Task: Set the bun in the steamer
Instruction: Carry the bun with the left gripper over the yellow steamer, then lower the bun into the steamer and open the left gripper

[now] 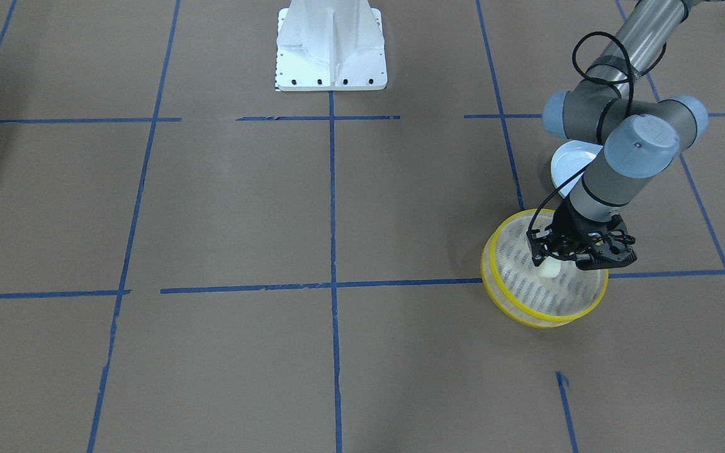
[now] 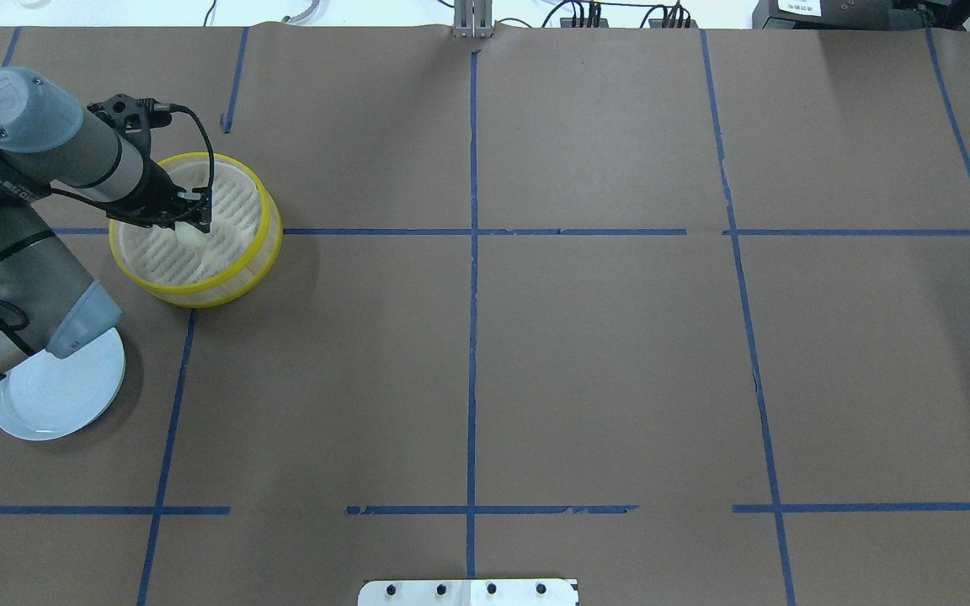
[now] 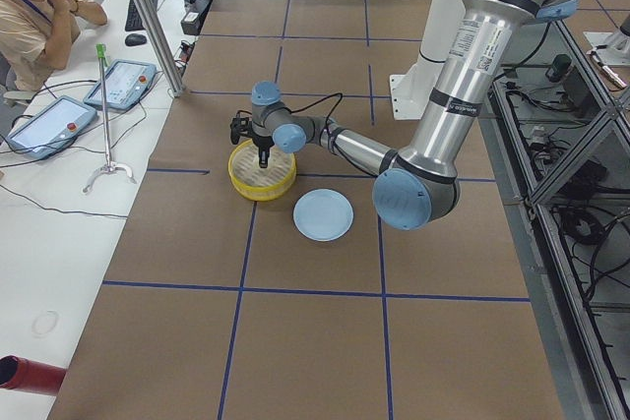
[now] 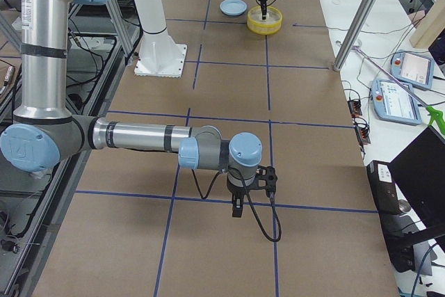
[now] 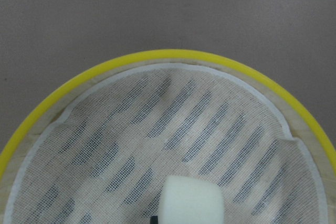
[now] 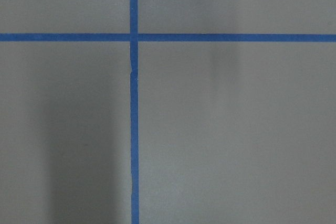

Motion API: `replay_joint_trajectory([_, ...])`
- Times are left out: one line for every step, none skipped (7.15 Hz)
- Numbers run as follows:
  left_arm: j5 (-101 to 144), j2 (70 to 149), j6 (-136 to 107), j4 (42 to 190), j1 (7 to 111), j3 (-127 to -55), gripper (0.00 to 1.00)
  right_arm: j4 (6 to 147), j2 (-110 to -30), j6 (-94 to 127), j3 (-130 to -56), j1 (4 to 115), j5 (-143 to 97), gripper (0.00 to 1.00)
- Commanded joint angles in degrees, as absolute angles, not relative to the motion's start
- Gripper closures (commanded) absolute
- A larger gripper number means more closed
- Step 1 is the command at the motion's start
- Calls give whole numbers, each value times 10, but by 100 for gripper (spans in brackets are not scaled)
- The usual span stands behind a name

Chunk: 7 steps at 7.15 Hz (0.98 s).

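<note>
The steamer (image 1: 513, 311), a round basket with yellow rims and a slotted pale floor, stands on the table at the robot's left (image 2: 259, 252). My left gripper (image 1: 552, 262) reaches down into it and is shut on the bun (image 1: 549, 269), a small cream-white block held at the basket floor (image 2: 189, 239). The left wrist view shows the bun (image 5: 191, 201) at the bottom edge over the mesh, inside the yellow rim (image 5: 173, 55). My right gripper (image 4: 237, 210) hangs low over bare table far from the steamer; I cannot tell whether it is open or shut.
A pale blue plate (image 2: 55, 396) lies next to the steamer, partly under my left arm's elbow. The white robot base (image 1: 331, 50) stands at the table's middle edge. Blue tape lines (image 6: 134, 103) grid the brown table. An operator sits at the side desk (image 3: 34, 7).
</note>
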State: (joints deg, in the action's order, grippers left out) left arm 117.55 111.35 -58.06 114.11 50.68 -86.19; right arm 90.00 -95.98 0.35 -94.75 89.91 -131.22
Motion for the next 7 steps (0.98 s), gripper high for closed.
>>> replay_joint_trajectory([1175,1113,-582,1141,505,-857,61,899,-960,4,-947,899,-1312,0])
replay_joint_trajectory([1175,1102,-582,1141,505,-860,59,899,-960,4,-947,899,-1312,0])
replay_joint_trajectory([1175,1101,-581,1141,505,-860,31,900,-960,4,-947,899,-1312,0])
replay_joint_trajectory([1174,1101,-581,1142,504,-863,4,900,-960,4,-947,899,-1312,0])
replay_joint_trajectory([1174,1100,-581,1142,504,-865,1,900,-960,4,-947,899,-1312,0])
replay_joint_trajectory([1173,1100,-581,1142,505,-868,0,900,-960,4,-947,899,-1312,0])
replay_joint_trajectory([1175,1081,-572,1142,508,-899,1,900,-960,4,-947,899,-1312,0])
